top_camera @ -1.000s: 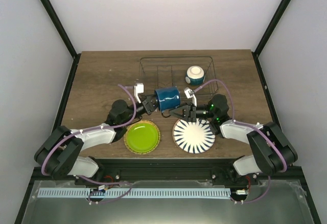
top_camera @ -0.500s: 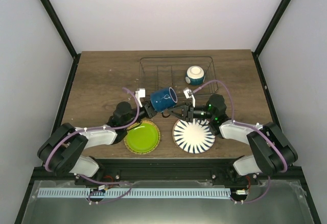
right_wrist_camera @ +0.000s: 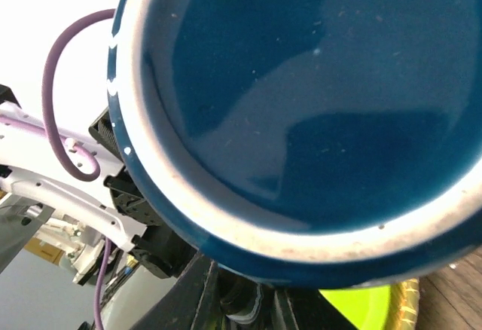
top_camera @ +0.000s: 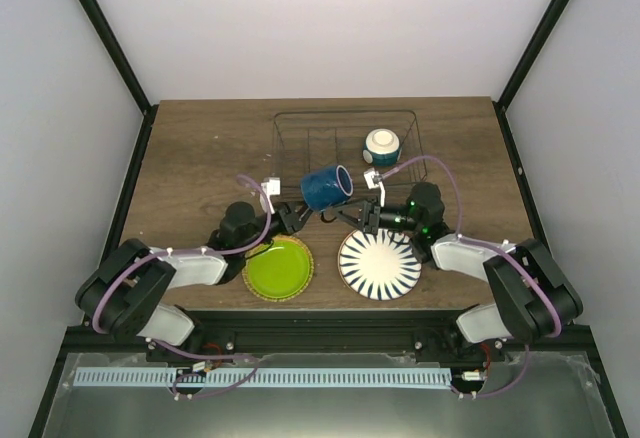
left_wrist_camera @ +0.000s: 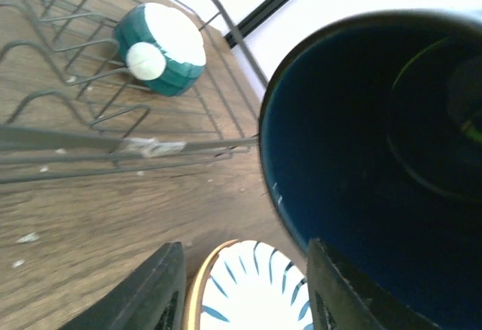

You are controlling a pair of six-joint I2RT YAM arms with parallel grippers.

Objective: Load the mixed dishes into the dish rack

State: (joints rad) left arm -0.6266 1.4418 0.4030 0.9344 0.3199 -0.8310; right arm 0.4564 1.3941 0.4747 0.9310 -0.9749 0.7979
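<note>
— Entry one, dark blue mug (top_camera: 325, 188): location?
— On its side at the dish rack's (top_camera: 290, 118) near edge, clamped by the right gripper (top_camera: 352, 215).
— Left gripper (top_camera: 293, 218)?
— Fingers spread, empty, just near-left of the mug.

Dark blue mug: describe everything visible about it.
The dark blue mug is glazed ceramic, blue inside and out, with a pale unglazed foot ring under its base. It appears lifted, tipped on its side at the dish rack's near edge, mouth facing left, base facing right. The right gripper reaches beneath it; the grip is hidden. Its handle cannot be made out.
</note>
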